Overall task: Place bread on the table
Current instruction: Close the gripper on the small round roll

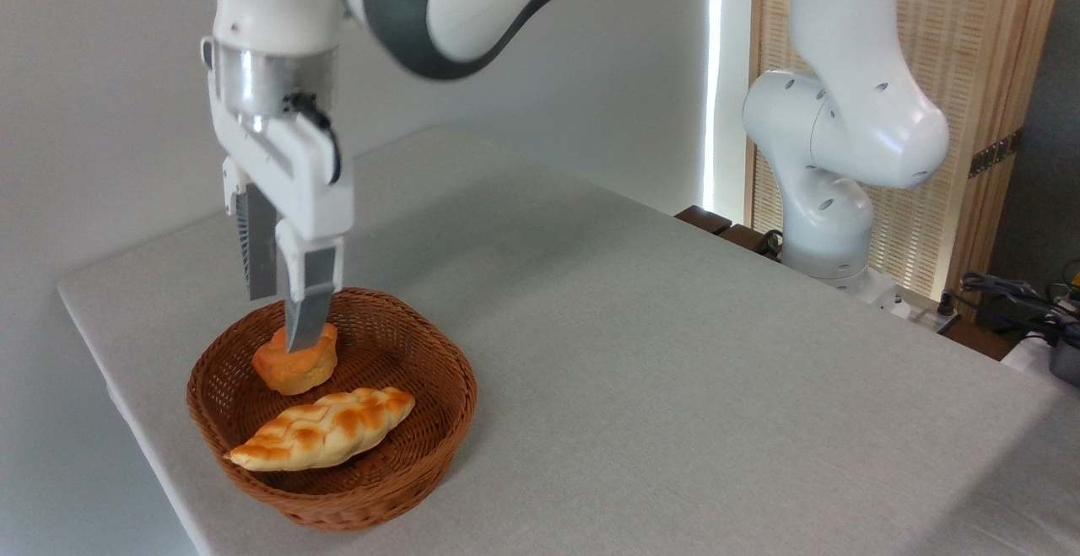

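The bread (295, 364), a small orange-golden bun with a paler base, lies at the back left of a round brown wicker basket (439, 396). My gripper (282, 320) hangs just above it, pointing down, open, nothing between its fingers. The nearer finger (309, 303) overlaps the bun's top in this view; the farther finger (257, 252) ends higher, over the basket's back rim. Whether a finger touches the bun I cannot tell. The table (675, 353) has a light grey cloth top and carries the basket near its left front corner.
A longer braided golden loaf (325, 428) lies in the front of the basket. The arm's white base (831, 227) stands past the table's far right edge, with cables (1012, 294) beside it. The table's left edge runs close to the basket.
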